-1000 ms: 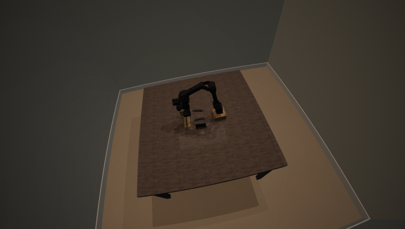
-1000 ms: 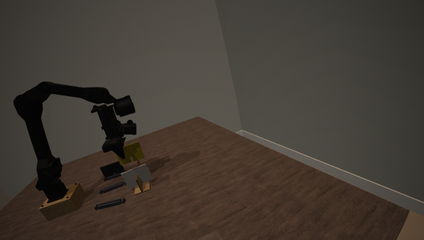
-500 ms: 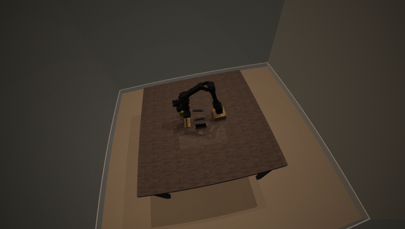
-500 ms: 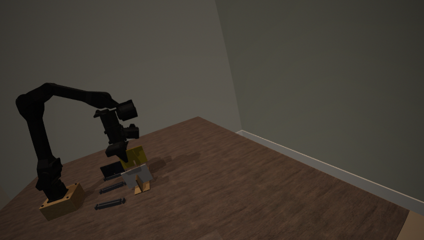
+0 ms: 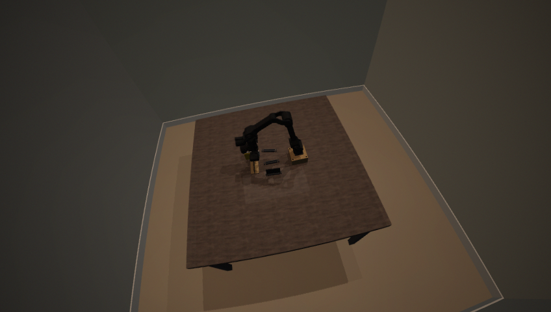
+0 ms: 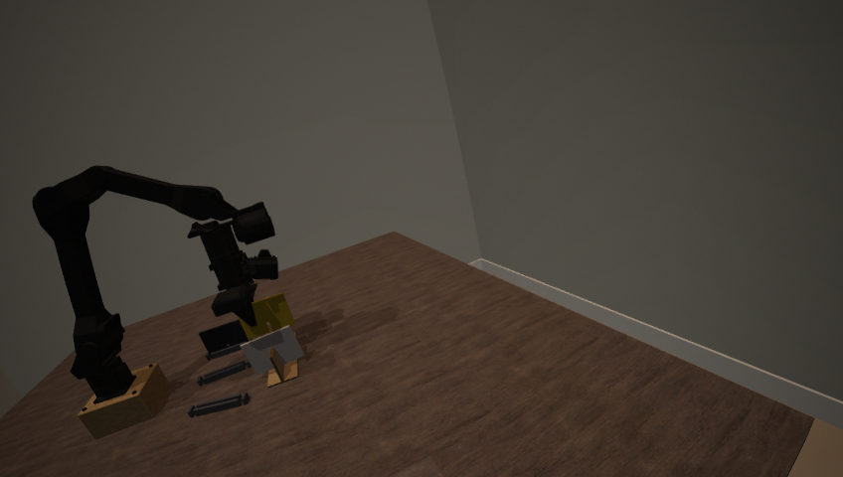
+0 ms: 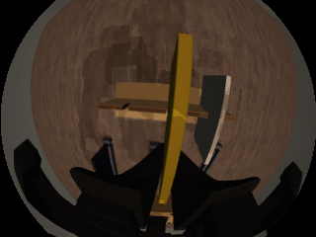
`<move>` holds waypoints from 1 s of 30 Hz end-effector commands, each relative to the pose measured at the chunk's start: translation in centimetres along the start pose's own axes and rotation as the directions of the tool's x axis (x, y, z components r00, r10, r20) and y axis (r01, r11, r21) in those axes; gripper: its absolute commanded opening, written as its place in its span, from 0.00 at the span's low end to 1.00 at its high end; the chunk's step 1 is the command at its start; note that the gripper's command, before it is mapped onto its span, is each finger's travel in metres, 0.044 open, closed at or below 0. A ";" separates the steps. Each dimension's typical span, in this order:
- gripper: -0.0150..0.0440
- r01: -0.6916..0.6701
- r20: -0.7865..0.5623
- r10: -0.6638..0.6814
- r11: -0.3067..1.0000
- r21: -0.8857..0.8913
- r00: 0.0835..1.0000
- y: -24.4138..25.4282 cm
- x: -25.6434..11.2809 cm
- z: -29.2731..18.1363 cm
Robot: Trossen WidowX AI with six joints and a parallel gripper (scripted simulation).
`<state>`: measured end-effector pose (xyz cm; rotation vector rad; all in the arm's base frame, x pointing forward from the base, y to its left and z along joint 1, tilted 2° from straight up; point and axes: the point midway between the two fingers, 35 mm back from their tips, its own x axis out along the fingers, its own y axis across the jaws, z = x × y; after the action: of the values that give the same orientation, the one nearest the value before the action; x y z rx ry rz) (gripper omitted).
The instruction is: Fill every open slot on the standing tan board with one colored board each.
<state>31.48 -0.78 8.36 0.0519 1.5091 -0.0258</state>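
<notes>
At lower left of the exterior view, the gripper (image 6: 251, 322) (image 7: 166, 148) pinches the yellow board (image 6: 275, 313) (image 7: 179, 104), upright and crosswise above the tan board (image 6: 275, 365) (image 7: 148, 106) (image 5: 254, 166). Nearer the frame's bottom, the white board (image 6: 268, 349) (image 7: 215, 116) straddles the tan one.

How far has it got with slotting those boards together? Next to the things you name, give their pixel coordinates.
Partway. The white board (image 6: 259, 351) (image 7: 212, 111) already stands crosswise on the tan board (image 6: 283, 369) (image 7: 140, 105). The gripper (image 6: 248, 322) (image 7: 166, 148) is shut on the yellow board (image 6: 274, 313) (image 7: 179, 94), upright over the tan board. The black board (image 6: 222, 338) (image 5: 273, 171) remains in its holder. So seating the yellow, then placing the black, seem left.
</notes>
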 end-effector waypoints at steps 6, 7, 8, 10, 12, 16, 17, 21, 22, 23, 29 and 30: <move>0.25 -0.001 -0.003 0.001 1.000 -0.002 1.000 0.0 0.6 -0.1; 0.25 -0.001 -0.003 0.001 1.000 -0.002 1.000 0.0 0.7 -0.1; 0.25 -0.001 -0.003 0.001 1.000 -0.002 1.000 0.0 0.7 -0.1; 0.25 -0.001 -0.003 0.001 1.000 -0.002 1.000 0.0 0.8 -0.1; 0.25 -0.001 -0.003 0.001 1.000 -0.002 1.000 0.0 0.9 -0.1; 0.25 -0.001 -0.003 0.001 1.000 -0.002 1.000 0.0 1.2 -0.1; 0.25 -0.001 -0.003 0.001 1.000 -0.002 1.000 0.0 1.2 -0.1; 0.25 -0.001 -0.003 0.001 1.000 -0.002 1.000 0.0 1.5 -0.1; 0.25 -0.001 -0.003 0.001 1.000 -0.002 1.000 0.0 1.5 -0.1; 0.25 -0.001 -0.003 0.001 1.000 -0.002 1.000 0.0 1.6 -0.1; 0.25 -0.001 -0.003 0.001 1.000 -0.002 1.000 0.0 2.0 -0.1; 0.25 -0.001 -0.003 0.001 1.000 -0.002 1.000 0.0 2.0 -0.1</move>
<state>31.60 -0.75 6.61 0.0511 1.5092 -0.0249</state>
